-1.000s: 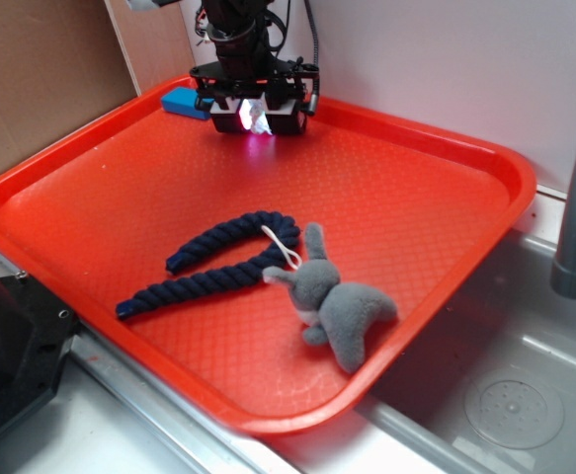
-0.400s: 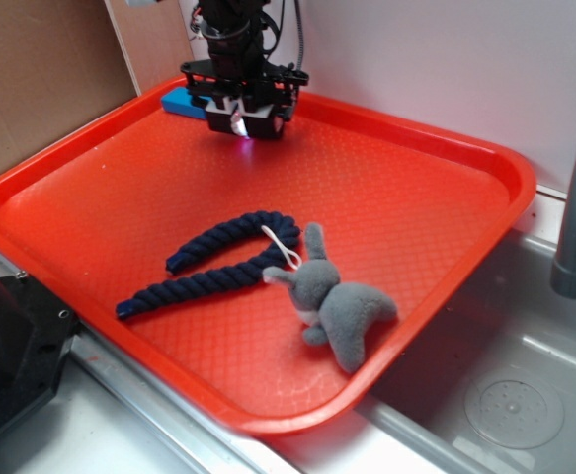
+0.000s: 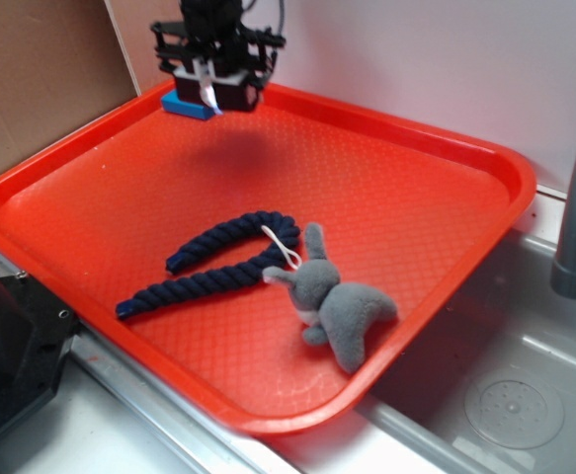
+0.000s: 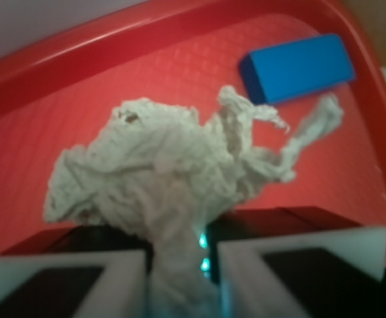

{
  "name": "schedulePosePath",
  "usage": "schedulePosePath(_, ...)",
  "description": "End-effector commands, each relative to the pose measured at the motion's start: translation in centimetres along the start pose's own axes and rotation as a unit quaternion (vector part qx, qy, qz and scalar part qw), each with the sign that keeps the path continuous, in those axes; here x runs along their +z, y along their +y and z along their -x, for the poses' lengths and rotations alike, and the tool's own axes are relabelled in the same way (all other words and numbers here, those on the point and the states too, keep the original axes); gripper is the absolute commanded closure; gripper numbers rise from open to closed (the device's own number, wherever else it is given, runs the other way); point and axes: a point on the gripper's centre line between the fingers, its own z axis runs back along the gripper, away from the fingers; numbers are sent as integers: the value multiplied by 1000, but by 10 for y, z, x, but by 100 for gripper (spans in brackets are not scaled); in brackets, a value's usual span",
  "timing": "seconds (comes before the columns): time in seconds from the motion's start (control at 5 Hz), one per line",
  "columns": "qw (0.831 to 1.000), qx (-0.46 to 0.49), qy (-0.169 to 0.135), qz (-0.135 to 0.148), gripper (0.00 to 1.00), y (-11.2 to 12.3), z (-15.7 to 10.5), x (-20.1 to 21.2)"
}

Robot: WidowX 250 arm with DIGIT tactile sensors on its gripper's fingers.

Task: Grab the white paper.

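The gripper (image 3: 208,92) hangs above the far left corner of the red tray (image 3: 485,212), clear of its floor, with its jaws pinched tight on the white paper (image 4: 173,172). In the wrist view the wad bulges out from between the two fingers (image 4: 67,281), wrinkled and ragged, with a thin twisted strand trailing off to the right. A blue block (image 4: 297,66) lies on the tray just below and beyond the paper, close to the far rim. Nearer the middle of the tray, a dark blue rope (image 3: 213,262) lies bent in a V, and a grey plush bunny (image 3: 337,304) rests just right of it, its white string loop (image 3: 283,247) draped over the rope's bend.
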Motion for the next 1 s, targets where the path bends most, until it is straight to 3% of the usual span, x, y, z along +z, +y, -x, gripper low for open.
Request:
schedulePosePath(0.0, 998, -33, -4, 50, 100, -2, 40, 77)
schedulePosePath(0.6, 997, -30, -18, 65, 100, 12, 109, 103)
schedulePosePath(0.8, 997, -1, 36, 64, 100, 21, 101, 96)
